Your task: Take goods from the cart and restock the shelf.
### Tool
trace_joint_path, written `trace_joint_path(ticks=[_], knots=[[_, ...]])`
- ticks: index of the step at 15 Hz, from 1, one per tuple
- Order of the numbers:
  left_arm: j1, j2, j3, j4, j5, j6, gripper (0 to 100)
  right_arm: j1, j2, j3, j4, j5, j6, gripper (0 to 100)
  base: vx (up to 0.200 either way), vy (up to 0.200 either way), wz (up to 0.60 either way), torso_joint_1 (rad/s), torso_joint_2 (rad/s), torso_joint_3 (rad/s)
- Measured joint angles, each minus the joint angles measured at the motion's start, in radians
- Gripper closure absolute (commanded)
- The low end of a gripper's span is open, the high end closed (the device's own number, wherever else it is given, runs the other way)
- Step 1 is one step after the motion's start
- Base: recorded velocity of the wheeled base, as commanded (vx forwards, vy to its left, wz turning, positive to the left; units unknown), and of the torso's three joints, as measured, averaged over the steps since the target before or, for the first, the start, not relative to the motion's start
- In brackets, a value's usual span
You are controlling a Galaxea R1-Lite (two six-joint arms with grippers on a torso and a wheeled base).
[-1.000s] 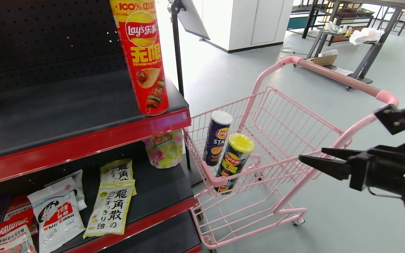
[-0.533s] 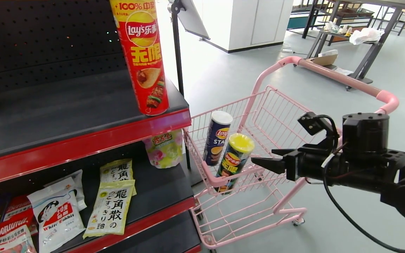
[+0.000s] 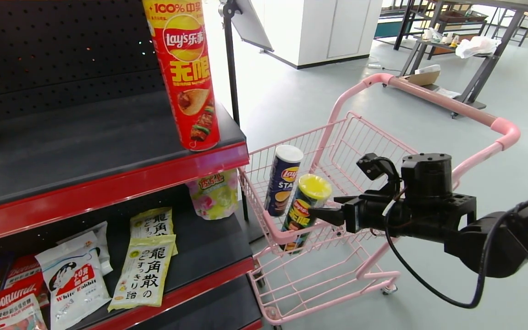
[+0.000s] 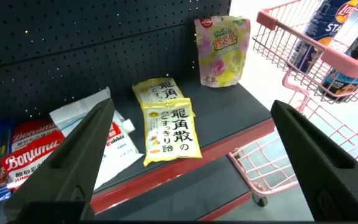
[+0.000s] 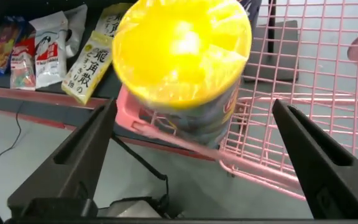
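On the grey floor [image 3: 433, 302], the pink cart [image 3: 385, 151] holds a white-lidded can [image 3: 282, 181] and a yellow-lidded can [image 3: 304, 208]; the right gripper [image 3: 324, 206], spread, sits just beside the latter.

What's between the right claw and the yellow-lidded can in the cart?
Nothing: in the right wrist view the yellow-lidded can stands before the open right gripper, only air between.

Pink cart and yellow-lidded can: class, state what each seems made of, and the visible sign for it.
Pink cart: probably metal wire and tube under a glossy pink coat; thin welded grid, rounded handle.
Yellow-lidded can: likely a cardboard tube with a shiny printed wrap, though the body's material is unsure. Its lid looks like translucent yellow plastic, glowing with light.
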Motion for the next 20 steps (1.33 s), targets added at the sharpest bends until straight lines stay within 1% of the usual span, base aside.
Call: trace_joint_path(ticks=[2, 7, 12, 13, 15, 20], knots=[[0.000, 0.000, 0.000, 0.000, 0.000, 0.000, 0, -0.001, 0.046, -0.038, -0.031, 0.000, -0.006, 0, 0.000, 0.000, 0.00, 0.000, 0.00, 0.000], [0.000, 0.000, 0.000, 0.000, 0.000, 0.000, 0, 0.000, 0.175, -0.094, -0.162, -0.001, -0.006, 0, 0.000, 0.000, 0.00, 0.000, 0.00, 0.000], [0.000, 0.000, 0.000, 0.000, 0.000, 0.000, 0, 0.000, 0.258, -0.155, -0.174, 0.005, 0.001, 0, 0.000, 0.000, 0.00, 0.000, 0.00, 0.000], [0.000, 0.000, 0.000, 0.000, 0.000, 0.000, 0, 0.001, 0.270, -0.167, -0.193, 0.007, 0.003, 100, 0.000, 0.000, 0.00, 0.000, 0.00, 0.000], [0.000, 0.000, 0.000, 0.000, 0.000, 0.001, 0, 0.001, 0.293, -0.189, -0.230, 0.007, 0.004, 100, 0.000, 0.000, 0.00, 0.000, 0.00, 0.000], [0.000, 0.000, 0.000, 0.000, 0.000, 0.001, 0, 0.020, 0.308, -0.191, -0.242, 0.005, 0.016, 100, 0.000, 0.000, 0.00, 0.000, 0.00, 0.000]])
